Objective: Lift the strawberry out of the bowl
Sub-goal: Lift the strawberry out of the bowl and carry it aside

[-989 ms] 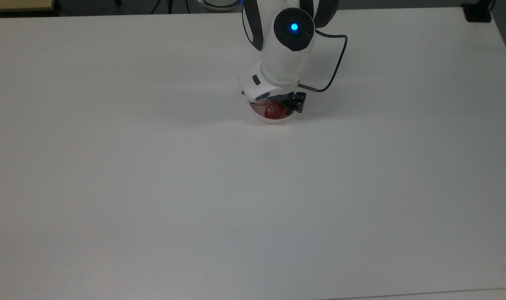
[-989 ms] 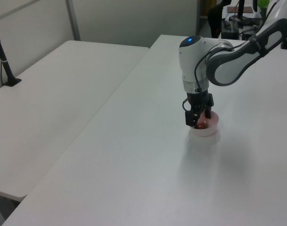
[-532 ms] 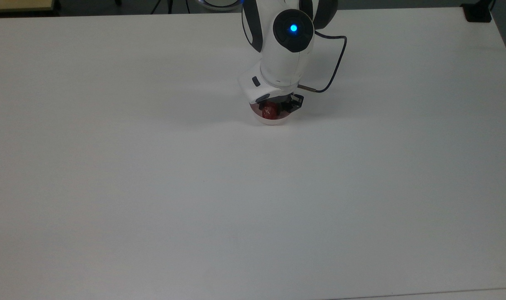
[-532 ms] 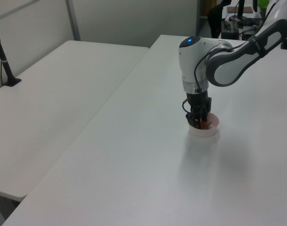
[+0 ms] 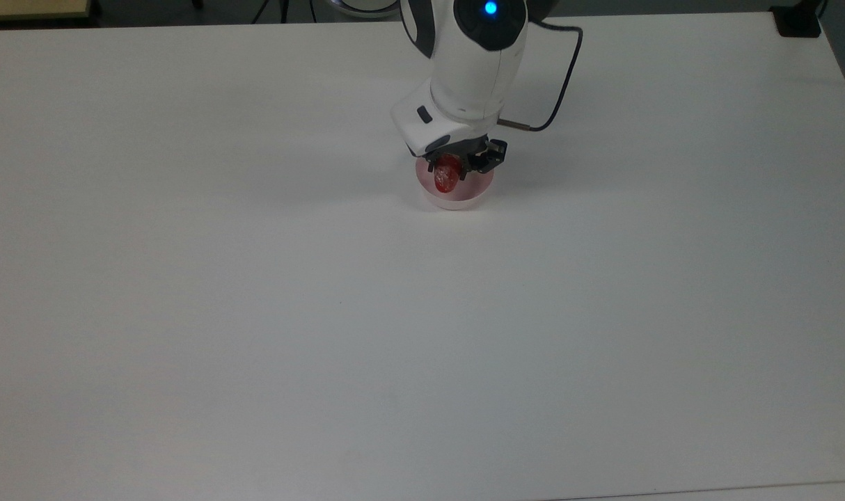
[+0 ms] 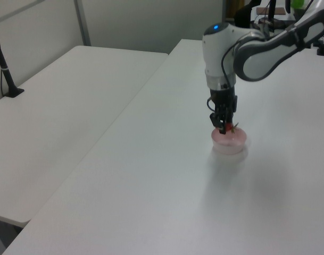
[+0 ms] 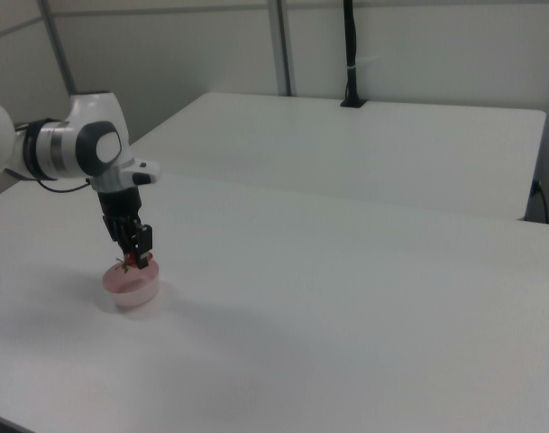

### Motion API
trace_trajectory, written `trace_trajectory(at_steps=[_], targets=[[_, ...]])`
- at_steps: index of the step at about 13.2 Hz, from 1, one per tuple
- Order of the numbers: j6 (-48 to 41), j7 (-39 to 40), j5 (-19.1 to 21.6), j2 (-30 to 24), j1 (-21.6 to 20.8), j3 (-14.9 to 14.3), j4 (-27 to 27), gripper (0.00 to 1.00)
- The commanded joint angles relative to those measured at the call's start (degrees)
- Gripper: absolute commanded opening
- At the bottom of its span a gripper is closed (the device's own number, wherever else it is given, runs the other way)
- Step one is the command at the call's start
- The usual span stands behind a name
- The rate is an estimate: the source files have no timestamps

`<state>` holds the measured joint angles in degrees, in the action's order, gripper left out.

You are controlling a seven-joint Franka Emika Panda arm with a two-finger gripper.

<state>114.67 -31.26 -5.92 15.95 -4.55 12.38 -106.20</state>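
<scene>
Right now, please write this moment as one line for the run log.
phase: lifting | gripper: shut on strawberry | strawberry: just above bowl, off its floor | bowl: on white table, upright

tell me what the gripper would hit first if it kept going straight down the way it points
Likely the bowl: the gripper, shut on the strawberry, hangs right over it, so the strawberry's tip would probably meet the bowl's inside first.

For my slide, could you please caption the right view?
Gripper holding the strawberry just above the pink bowl.
</scene>
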Motion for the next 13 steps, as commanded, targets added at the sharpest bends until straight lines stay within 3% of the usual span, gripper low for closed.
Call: trace_trajectory(at_steps=[1,6,8,13], targets=[[-2.2,3.6,0.1,-2.9,1.8,0.1,0.6,0.47],[-1.8,14.9,-0.9,-2.0,7.9,-0.7,4.1,0.47],[0.2,21.7,-1.5,0.6,11.5,-2.1,7.9,0.47],[6.5,28.5,-8.6,8.4,13.2,-2.5,8.6,0.50]])
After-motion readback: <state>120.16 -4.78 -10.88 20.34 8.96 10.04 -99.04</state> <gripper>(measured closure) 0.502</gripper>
